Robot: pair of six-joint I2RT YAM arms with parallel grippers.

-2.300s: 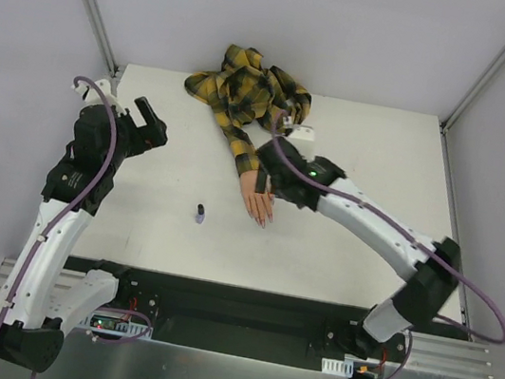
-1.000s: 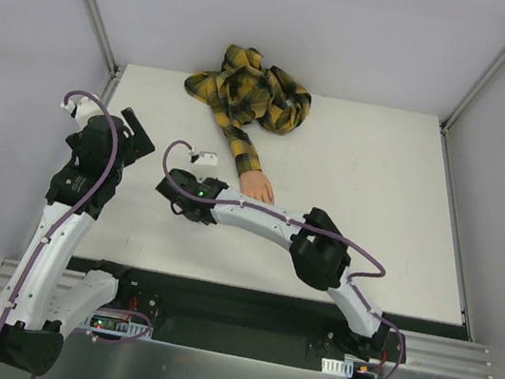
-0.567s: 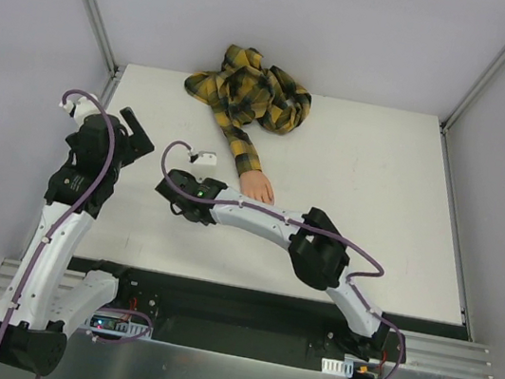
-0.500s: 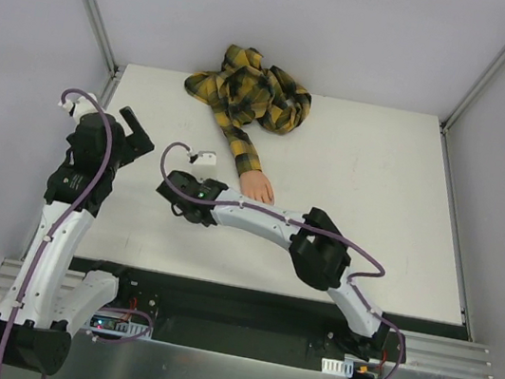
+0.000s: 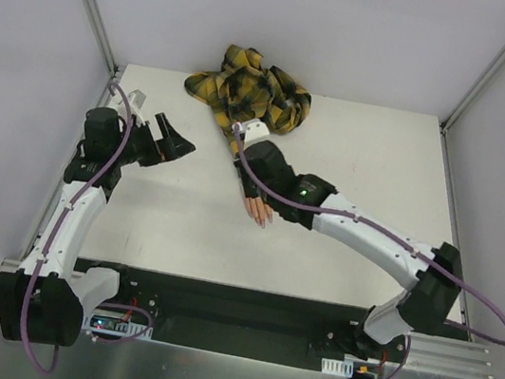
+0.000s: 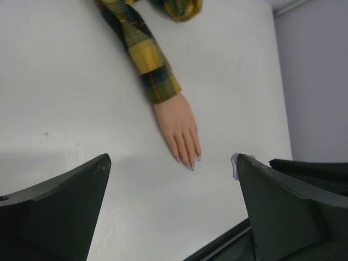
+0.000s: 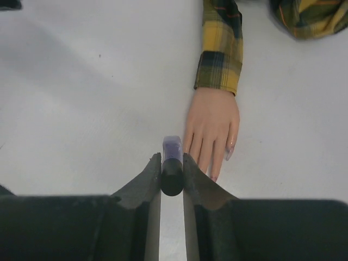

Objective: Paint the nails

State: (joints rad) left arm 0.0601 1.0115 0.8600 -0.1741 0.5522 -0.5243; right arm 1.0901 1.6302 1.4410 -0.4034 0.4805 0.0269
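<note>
Gripping a small purple bottle [image 7: 172, 145] by its dark end, the right gripper [image 7: 172, 166] is narrowly closed. It has been swung back from the left part of the table [image 5: 383, 153], where the bottle stood, to high above the mannequin hand [image 7: 213, 122]. The nails [image 7: 213, 177] lie well below the bottle, yet painting is judged near, with opening still pending. The left gripper [image 5: 176, 144] is held wide open and empty.

- Bright, even light, diffuse from above.
- Soft grey shadows across table [image 7: 60, 60] in both wrist views.
- Close-up fingers [image 6: 54, 217] dark, slightly blurred at edges.
</note>
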